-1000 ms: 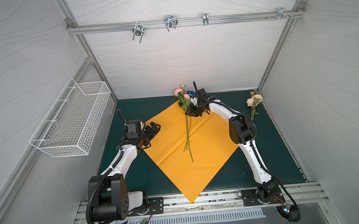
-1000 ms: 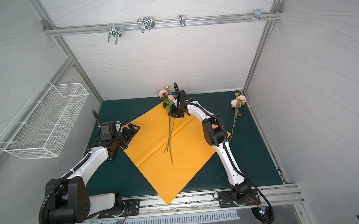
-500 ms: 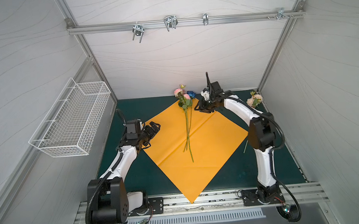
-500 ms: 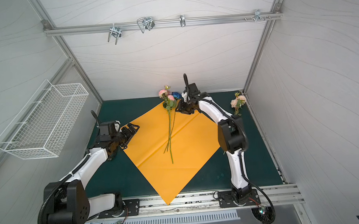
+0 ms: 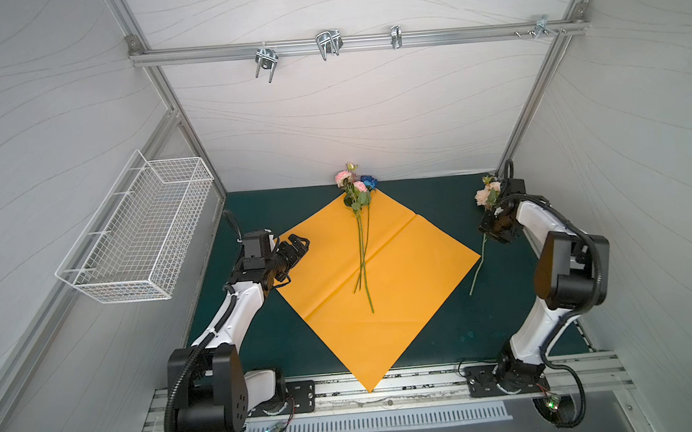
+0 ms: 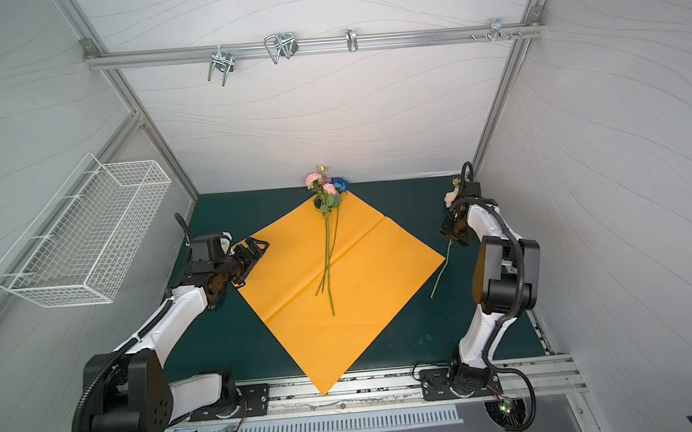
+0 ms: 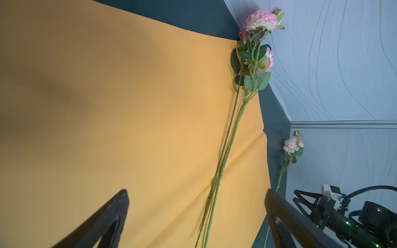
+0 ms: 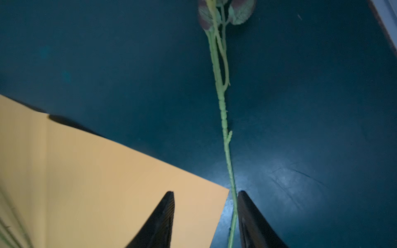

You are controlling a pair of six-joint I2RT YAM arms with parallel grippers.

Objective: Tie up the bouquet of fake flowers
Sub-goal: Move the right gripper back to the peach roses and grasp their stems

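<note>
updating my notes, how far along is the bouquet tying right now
Done: the pink and blue flowers lie together on the orange paper sheet. In hand: nothing gripped; the right end effector is open around the stem of the peach flower, which lies on the green mat. The left end effector is open and empty. Left: adding that flower and tying; nothing is tied yet.

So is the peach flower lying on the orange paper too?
No, the peach flower lies on the dark green mat, just beside the orange paper.
</note>
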